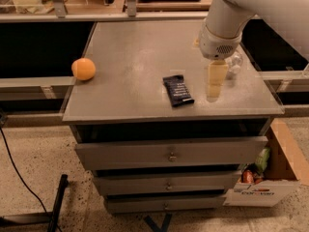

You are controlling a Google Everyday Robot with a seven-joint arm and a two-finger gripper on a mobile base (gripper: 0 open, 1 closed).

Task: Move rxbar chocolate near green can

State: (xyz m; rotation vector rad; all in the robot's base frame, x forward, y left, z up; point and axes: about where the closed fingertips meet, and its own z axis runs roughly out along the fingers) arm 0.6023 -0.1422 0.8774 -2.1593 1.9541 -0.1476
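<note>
The rxbar chocolate point(177, 90), a flat dark bar with pale lettering, lies on the grey cabinet top point(130, 57), right of its middle and near the front edge. My gripper point(215, 83) hangs from the white arm point(227, 23), pointing down just right of the bar and apart from it, low over the top. A clear plastic bottle point(234, 65) lies just behind and to the right of the gripper. No green can is in view.
An orange point(83, 69) sits at the left edge of the top. The cabinet has three drawers point(171, 153) below. A cardboard box with items point(263, 178) stands on the floor at the right. Shelving runs behind the cabinet.
</note>
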